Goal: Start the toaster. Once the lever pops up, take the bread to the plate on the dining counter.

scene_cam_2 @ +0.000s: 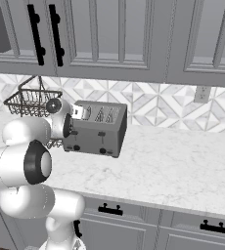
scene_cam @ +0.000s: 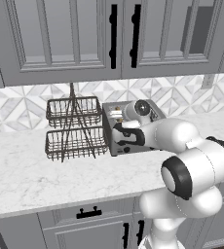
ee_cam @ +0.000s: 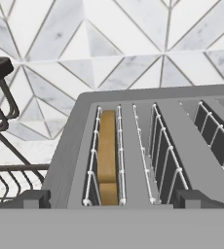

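Golden bread [ee_cam: 107,155] sits in the toaster [ee_cam: 148,151] slot just ahead of the pincer [ee_cam: 111,202], its fingers spread.

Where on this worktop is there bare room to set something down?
Bare marble runs right of the toaster along the worktop, and in front of the wire rack toward the front edge. It is crowded where rack, toaster and gripper meet.

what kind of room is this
A rendered kitchen, most likely: a toaster holding bread stands on a marble worktop beside a wire basket rack, with grey cabinets above.
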Tool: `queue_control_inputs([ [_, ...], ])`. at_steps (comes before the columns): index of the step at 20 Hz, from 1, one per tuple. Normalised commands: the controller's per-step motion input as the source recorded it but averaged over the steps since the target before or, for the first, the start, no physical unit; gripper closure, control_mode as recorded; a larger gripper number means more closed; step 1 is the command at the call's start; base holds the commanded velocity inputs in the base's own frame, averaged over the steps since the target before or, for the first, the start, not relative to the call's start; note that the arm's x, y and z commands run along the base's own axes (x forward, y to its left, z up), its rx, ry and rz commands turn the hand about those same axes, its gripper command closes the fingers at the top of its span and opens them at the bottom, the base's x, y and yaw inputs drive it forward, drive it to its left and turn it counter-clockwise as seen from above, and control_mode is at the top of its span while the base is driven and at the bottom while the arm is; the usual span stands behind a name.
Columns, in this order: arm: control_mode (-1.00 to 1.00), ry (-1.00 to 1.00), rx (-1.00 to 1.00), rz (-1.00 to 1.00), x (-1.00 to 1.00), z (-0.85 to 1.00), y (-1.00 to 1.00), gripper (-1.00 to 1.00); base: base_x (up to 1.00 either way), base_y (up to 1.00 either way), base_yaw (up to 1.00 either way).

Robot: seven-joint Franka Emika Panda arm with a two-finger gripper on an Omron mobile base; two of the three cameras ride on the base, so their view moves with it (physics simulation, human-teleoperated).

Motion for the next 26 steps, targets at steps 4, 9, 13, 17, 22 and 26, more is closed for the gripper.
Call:
queue_control_inputs([
  [4,-1.0,0.0,0.0,0.0,0.0,0.0,0.0,-1.0,0.0,0.0,0.0],
  [9,-1.0,0.0,0.0,0.0,0.0,0.0,0.0,-1.0,0.0,0.0,0.0],
  [13,-1.0,0.0,0.0,0.0,0.0,0.0,0.0,-1.0,0.0,0.0,0.0],
  [17,-1.0,0.0,0.0,0.0,0.0,0.0,0.0,-1.0,0.0,0.0,0.0],
  [22,-1.0,0.0,0.0,0.0,0.0,0.0,0.0,-1.0,0.0,0.0,0.0],
  [26,-1.0,0.0,0.0,0.0,0.0,0.0,0.0,-1.0,0.0,0.0,0.0],
])
